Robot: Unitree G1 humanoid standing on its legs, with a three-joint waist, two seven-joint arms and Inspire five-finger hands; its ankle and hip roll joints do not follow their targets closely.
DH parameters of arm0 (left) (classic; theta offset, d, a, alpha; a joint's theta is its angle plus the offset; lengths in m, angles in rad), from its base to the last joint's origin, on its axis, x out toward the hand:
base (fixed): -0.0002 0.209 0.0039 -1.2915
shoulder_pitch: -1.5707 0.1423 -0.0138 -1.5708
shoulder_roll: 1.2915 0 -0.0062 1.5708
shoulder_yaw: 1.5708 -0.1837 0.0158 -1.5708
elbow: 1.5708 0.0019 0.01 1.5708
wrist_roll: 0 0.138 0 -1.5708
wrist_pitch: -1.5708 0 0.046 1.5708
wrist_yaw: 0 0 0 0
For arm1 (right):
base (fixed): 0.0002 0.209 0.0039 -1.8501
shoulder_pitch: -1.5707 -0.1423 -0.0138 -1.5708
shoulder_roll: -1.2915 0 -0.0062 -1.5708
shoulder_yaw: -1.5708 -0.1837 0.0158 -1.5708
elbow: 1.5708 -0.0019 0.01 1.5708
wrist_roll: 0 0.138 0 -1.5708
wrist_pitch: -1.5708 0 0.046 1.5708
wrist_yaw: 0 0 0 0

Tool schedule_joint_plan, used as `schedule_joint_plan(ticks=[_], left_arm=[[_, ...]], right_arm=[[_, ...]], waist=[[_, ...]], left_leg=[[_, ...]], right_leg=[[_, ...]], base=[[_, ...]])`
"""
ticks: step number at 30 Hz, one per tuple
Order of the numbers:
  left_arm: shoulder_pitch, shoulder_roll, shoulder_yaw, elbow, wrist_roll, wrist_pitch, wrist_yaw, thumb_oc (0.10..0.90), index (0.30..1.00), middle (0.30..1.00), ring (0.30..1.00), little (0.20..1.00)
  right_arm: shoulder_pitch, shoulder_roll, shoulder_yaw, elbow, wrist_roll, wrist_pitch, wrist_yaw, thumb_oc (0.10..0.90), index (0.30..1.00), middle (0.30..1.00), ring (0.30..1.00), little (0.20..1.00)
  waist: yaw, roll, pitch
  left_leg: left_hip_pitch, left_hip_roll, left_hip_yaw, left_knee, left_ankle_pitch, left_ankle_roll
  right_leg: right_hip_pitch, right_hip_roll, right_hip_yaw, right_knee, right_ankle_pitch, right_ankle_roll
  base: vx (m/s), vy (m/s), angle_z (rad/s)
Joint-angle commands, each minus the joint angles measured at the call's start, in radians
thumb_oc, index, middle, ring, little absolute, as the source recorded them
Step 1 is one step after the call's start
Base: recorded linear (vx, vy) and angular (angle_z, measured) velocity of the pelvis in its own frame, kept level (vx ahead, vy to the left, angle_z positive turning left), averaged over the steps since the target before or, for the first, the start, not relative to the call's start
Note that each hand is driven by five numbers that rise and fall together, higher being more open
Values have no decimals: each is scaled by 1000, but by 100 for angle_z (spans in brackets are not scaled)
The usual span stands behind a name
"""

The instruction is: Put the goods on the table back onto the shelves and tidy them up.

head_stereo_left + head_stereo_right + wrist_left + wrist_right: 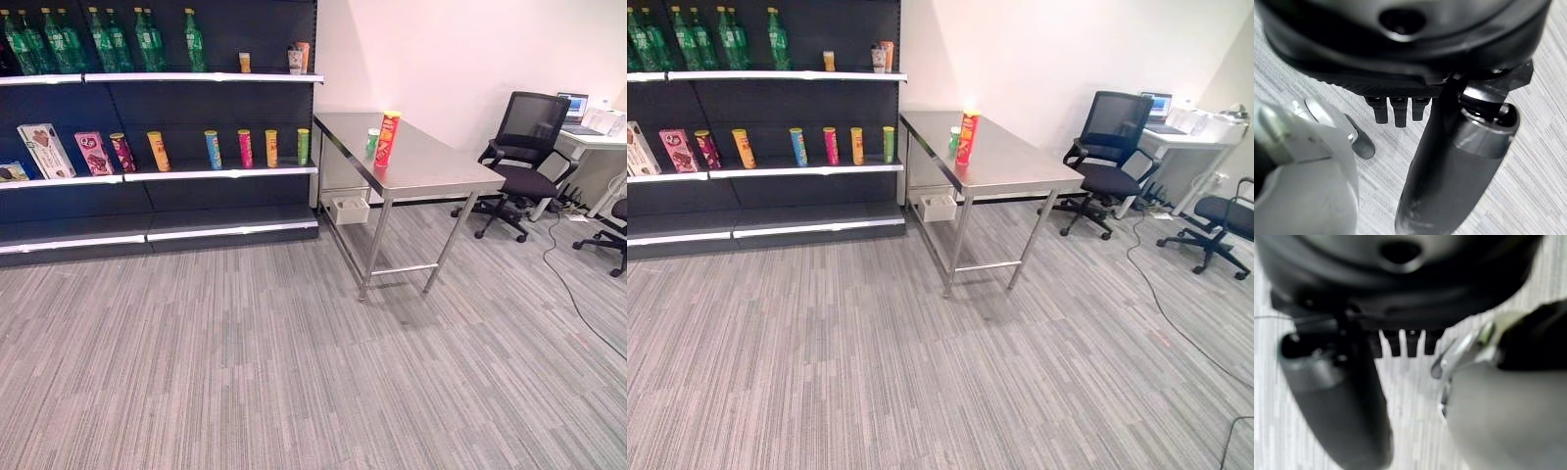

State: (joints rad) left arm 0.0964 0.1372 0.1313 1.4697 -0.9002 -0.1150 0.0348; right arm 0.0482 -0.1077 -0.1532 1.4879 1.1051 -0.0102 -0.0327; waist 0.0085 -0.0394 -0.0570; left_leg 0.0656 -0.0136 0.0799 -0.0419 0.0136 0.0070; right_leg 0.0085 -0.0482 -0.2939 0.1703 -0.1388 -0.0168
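Standing at the far left: a dark shelf unit [157,196] with white-edged boards is seen against the wall.
Top shelf: a row of green bottles [103,39] is lined up at the left; a small orange cup [244,62] and a few small containers [297,57] are set towards the right end.
Middle shelf: two snack boxes [44,149] are leaned at the left, followed by a spaced row of upright chip tubes [214,149] in yellow, blue, pink, orange and green.
Bottom shelf: nothing is made out on it.
Steel table [431,171]: it is placed just beside the shelf unit's right end, on grey striped carpet [294,372].
Goods on the table: a tall red chip can [387,138] is stood upright near the far left edge, and a small green can [372,142] is stood just beside it, to its left.
Under the table: a white box [350,209] is set on the floor by the wall.
Right side: a black office chair [519,162] is parked before a white desk with a laptop [573,106].
Left hand [1400,58]: it is held over the carpet with fingers relaxed and straight, nothing grasped.
Right hand [1400,298]: it is likewise held over the carpet, released, nothing grasped.
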Motion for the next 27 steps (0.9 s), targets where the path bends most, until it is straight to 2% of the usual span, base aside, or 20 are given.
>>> schedule_joint_plan(ticks=[1,22,27], left_arm=[[-58,-17,46,50,41,-39,4,800,900,900,900,900],[-44,-4,35,71,76,-29,-39,800,900,900,900,900],[-43,3,27,71,80,-26,-51,800,900,900,900,900]], right_arm=[[-78,-2,-13,90,-13,-32,-10,800,900,900,900,900],[-71,-3,26,76,-70,-38,10,800,900,900,900,900],[-75,-7,53,63,-98,-40,15,800,900,900,900,900]], waist=[[-11,-16,4],[-14,-19,16],[-13,-28,28]], left_leg=[[43,83,37,-45,-37,-85],[41,93,30,-45,-37,-90],[50,111,27,-45,-34,-92]], right_leg=[[83,-66,-3,-253,184,128],[87,-55,-11,-252,173,125],[84,-38,-5,-242,158,114]], base=[[0,0,0],[0,0,0],[30,-32,0]])
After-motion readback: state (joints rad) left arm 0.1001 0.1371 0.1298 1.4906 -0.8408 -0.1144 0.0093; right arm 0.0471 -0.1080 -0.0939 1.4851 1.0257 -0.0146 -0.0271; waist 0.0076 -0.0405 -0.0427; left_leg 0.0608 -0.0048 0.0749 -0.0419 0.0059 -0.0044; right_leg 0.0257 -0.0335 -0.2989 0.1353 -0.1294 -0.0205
